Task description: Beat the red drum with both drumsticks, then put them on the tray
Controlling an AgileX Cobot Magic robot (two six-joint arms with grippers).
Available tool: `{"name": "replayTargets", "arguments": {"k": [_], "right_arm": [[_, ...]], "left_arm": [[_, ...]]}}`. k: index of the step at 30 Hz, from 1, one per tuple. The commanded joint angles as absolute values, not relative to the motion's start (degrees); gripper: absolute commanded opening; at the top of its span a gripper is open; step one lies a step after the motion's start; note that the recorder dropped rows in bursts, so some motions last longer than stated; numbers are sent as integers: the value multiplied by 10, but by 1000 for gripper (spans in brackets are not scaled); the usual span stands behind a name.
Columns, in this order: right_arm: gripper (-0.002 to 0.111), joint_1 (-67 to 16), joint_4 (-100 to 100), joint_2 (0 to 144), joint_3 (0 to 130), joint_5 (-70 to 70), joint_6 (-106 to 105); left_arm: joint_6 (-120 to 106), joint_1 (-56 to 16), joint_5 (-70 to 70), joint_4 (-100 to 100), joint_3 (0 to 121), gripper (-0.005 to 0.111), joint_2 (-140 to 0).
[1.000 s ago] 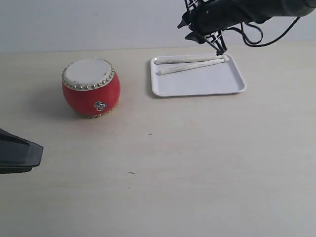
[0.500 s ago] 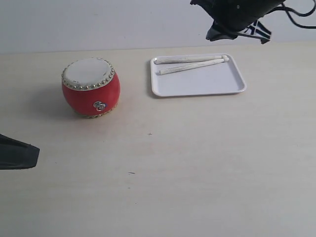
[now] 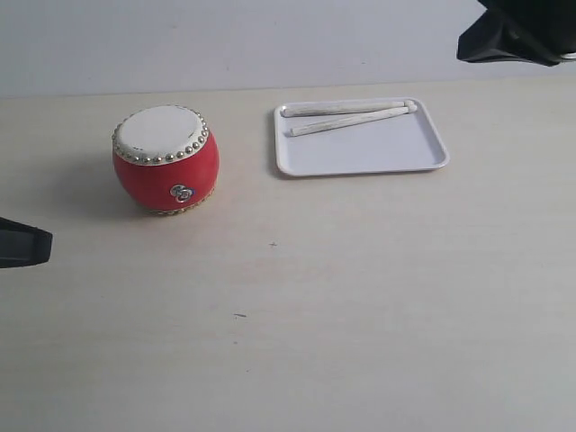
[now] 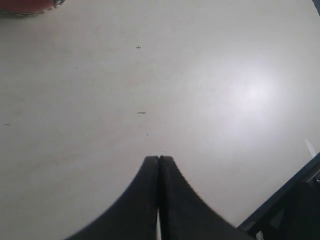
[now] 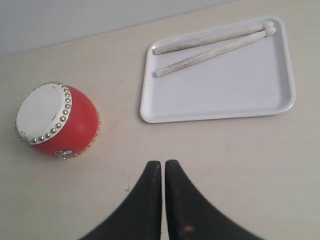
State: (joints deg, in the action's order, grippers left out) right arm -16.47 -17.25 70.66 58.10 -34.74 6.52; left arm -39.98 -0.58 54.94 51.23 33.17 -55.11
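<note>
On the tray: both drumsticks [image 3: 346,108] lie flat on the white tray [image 3: 378,155], close to its far rim.
Long axis: the sticks run along the tray's long side, left to right in the exterior view. The far one is almost parallel to the rim. The near one is slightly slanted.
Pointing: the knobs point to the tray's far right corner, where the two sticks nearly meet. The plain ends lie apart toward the left, so the pair makes a narrow V.
Red drum: the red drum [image 3: 166,162] stands upright on the tabletop [image 3: 360,288], skin up, left of the tray and apart from it. Its silver ring faces the camera.
Left pincer: the left pincer [image 4: 159,162] has its jaws pressed together with nothing between them, over bare tabletop.
Right pincer: the right pincer [image 5: 163,165] is closed to a hairline gap and empty, high above the scene.
Change, right arm: a second ago it hung just over the knob ends. Now the right arm [image 3: 522,31] shows only in the upper right corner of the exterior view.
Change, left arm: the left arm [image 3: 20,245] has drawn further toward the left edge.
Unchanged: sticks, tray and drum lie as before.
</note>
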Motion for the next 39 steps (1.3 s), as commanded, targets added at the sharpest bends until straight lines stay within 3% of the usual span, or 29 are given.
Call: {"name": "replayTargets", "arguments": {"k": [1, 23, 39], "right_arm": [[3, -163, -176, 617, 530, -353, 29], [3, -163, -176, 485, 524, -385, 31], [3, -163, -179, 485, 524, -385, 31]], "left_arm": [[-402, -7, 538, 516, 335, 0, -546], [-402, -14, 532, 513, 335, 0, -534], [-402, -10, 503, 496, 335, 0, -95]]}}
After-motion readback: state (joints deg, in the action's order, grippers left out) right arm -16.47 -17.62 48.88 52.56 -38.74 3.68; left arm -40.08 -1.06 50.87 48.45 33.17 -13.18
